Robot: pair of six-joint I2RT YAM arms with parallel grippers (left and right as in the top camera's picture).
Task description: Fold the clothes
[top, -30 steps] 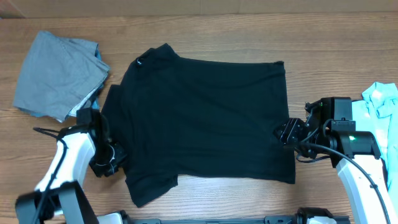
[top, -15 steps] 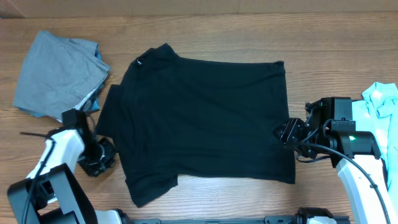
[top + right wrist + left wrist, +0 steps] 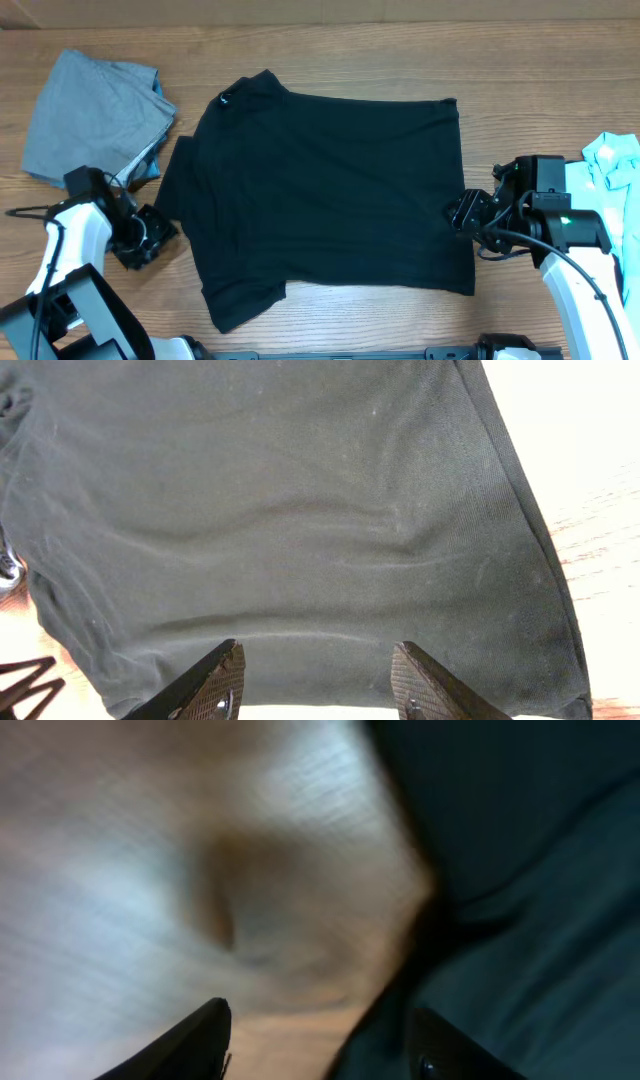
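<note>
Currently on the desk [image 3: 400, 60]:

1. Black shirt [image 3: 330, 200]. It is spread flat at centre frame, with the collar at upper left and the hem at right. No fold shows.
2. Grey garment [image 3: 90, 120]. It sits at upper left in a loose heap, with a sliver of blue under its edge.
3. Light-blue garment [image 3: 612, 160]. It lies at the right edge, beside my right arm.
4. Left claw [image 3: 140, 237]. The jaws are apart and empty, over bare wood just beside the shirt's sleeve at lower left. The wrist view is blurred.
5. Right claw [image 3: 462, 213]. The jaws are apart and hold nothing. It sits at the hem, mid right, and the cloth lies flat beyond my fingertips [image 3: 225, 675].

Step in hand, as I judge it: the shirt is laid out and I am lining up grips for the first fold. The next move calls for each claw to settle on an edge and pinch a single layer before lifting. The left must come in over the sleeve.

Writing: there is a pale mark [image 3: 224, 99] at the collar, too small to read. I see no other writing.
</note>
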